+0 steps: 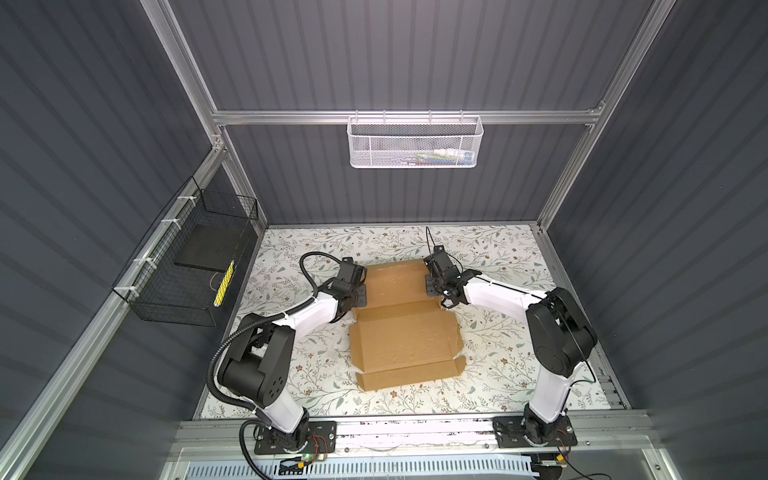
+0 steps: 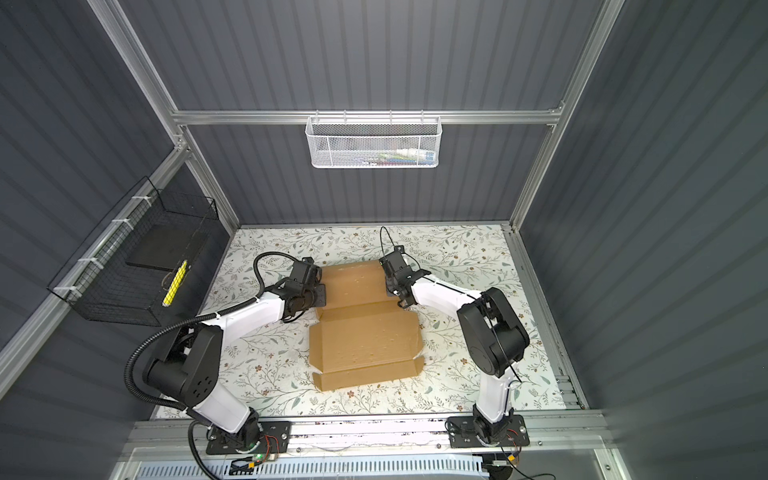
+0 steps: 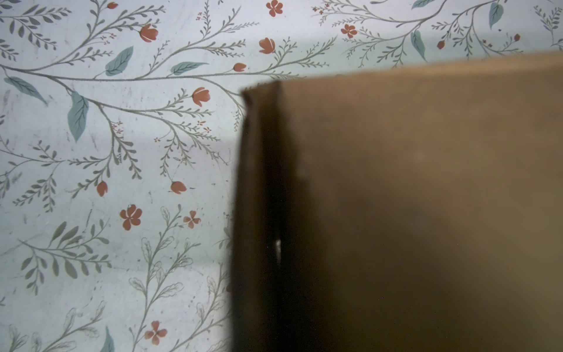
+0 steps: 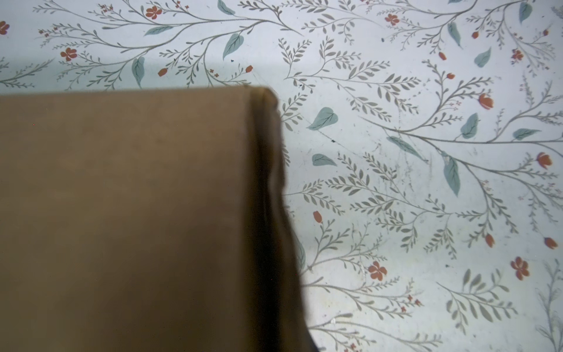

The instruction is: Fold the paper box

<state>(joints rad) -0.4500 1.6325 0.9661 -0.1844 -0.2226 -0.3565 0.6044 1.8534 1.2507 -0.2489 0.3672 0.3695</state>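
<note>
Top views both show the paper box (image 1: 405,340) lying in the middle of the flowered table (image 1: 498,257), between my two arms, brown and only partly folded. Its near panel lies flat, with a narrow flap along the near edge, while the far panel tilts up from the crease across the middle. My left gripper (image 1: 360,293) sits at the left edge of that raised panel and my right gripper (image 1: 432,286) at its right edge, both close against the cardboard. My left fingers are pressed together, but they are hidden under the wrist, so I cannot tell whether cardboard is caught between them. My right fingers are hidden too; they are nearly closed, and I cannot tell whether they are pinching cardboard. In the left wrist view the paper box (image 3: 411,198) looms close and blurred, a side flap bent along its edge, with the table (image 3: 122,152) beyond. The right wrist view shows the paper box (image 4: 122,213) with the same kind of bent edge. A black wire basket (image 1: 166,291) hangs on the left wall and a white mesh basket (image 1: 415,143) on the far wall.
</note>
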